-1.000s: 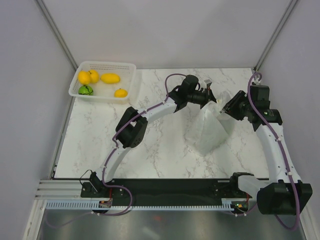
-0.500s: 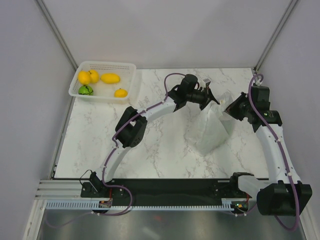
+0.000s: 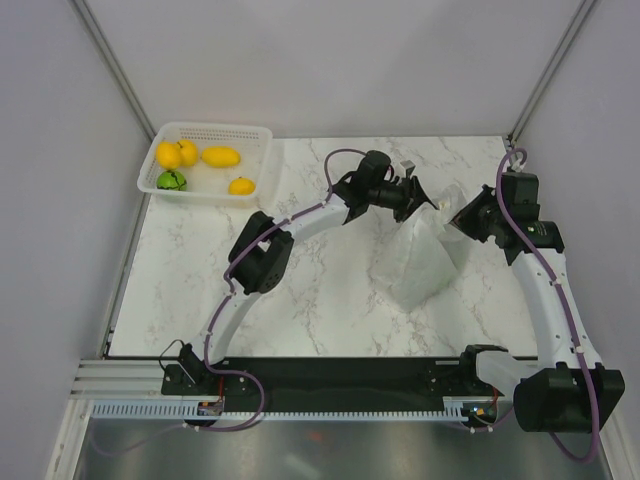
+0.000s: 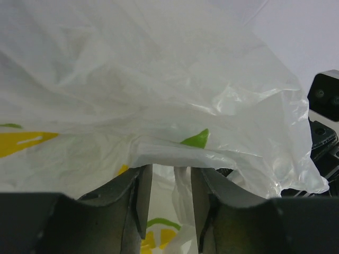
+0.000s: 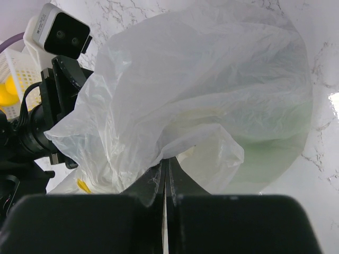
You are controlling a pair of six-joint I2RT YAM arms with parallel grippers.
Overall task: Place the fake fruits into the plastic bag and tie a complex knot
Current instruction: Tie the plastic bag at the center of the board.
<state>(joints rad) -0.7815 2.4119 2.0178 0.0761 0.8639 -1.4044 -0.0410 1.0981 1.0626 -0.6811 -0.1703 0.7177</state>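
now, on the marble table (image 3: pixel 320 300), one plastic bag (image 3: pixel 420 265) stands slumped toward 3 o'clock from the middle. the right gripper (image 5: pixel 165 161), at the bag's 2 o'clock, has its fingers pressed together, pinching a fold of the bag's thin film. the left gripper (image 4: pixel 170 174), at the bag's 12 o'clock, has its fingers parted a little, with a fold of bag film lying just at the tips. farther off, at the table's 10 o'clock corner, one white basket (image 3: pixel 262 160) holds five fake fruits (image 3: pixel 221 156): four yellow, one green.
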